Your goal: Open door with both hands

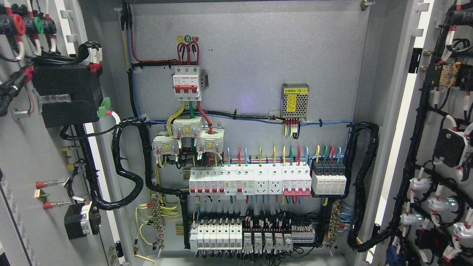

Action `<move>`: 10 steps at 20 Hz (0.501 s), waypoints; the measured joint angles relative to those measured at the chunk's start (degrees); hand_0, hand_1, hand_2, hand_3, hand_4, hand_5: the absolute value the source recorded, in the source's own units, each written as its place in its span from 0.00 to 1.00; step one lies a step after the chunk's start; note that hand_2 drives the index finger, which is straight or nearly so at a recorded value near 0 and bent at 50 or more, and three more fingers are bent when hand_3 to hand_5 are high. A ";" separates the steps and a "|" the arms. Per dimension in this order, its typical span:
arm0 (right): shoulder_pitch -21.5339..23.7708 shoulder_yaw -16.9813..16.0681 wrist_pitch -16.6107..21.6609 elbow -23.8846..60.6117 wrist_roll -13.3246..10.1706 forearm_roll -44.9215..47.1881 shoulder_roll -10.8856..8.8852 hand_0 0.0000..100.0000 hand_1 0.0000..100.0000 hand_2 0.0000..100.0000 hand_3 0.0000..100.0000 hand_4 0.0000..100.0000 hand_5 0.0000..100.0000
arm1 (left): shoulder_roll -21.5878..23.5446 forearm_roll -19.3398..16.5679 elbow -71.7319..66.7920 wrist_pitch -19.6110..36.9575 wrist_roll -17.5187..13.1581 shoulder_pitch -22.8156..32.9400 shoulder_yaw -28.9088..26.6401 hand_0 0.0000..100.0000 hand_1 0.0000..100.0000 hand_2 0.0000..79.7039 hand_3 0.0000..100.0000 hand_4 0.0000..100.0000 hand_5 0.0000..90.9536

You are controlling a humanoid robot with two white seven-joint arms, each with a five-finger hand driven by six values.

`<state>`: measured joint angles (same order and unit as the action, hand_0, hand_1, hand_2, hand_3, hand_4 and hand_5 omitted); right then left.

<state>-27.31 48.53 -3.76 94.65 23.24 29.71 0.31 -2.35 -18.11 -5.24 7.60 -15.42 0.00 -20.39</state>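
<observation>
Two doors stand swung wide: the left door (22, 155) fills the left edge of the head view and the right door (443, 147) fills the right edge, each showing its inner face with black components and bundled wiring. Between them the cabinet (258, 55) lies fully exposed. No robot hand shows anywhere in the view, so whether the fingers are spread or curled cannot be told, nor whether either arm touches a door.

Judging by how the doors lie, the opening looks done or nearly so. If any push is left, it should be gentle and even on both sides, pressing on bare door metal and keeping clear of the wire looms (125, 162) that bridge from the hinge sides into the cabinet, since overswinging could strain them.

Inside, a red-handled main breaker (187, 83) sits high on the grey back panel, a small meshed power supply (294, 101) to its right, a row of breakers (251, 181) across the middle, and relays (255, 236) along the bottom. No surface or room beyond the cabinet is visible; the doors and panel fill the frame.
</observation>
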 measured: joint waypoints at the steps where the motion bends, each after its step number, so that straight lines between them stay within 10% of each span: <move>1: 0.50 -0.33 0.06 -0.02 -1.52 -0.20 -0.03 0.00 0.00 0.00 0.00 0.00 0.00 | 0.00 0.00 0.00 0.00 0.00 0.00 0.00 0.00 0.00 0.00 0.00 0.04 0.00; 10: 6.69 -3.41 3.13 -0.01 -6.07 -1.72 -0.19 0.00 0.00 0.00 0.00 0.00 0.00 | 0.00 0.00 0.01 0.00 0.00 0.00 0.00 0.00 0.00 0.00 0.00 0.04 0.00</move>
<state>-20.62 45.12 -0.63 94.64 17.17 27.99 0.12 -2.35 -18.11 -5.23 7.60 -15.42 0.00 -20.39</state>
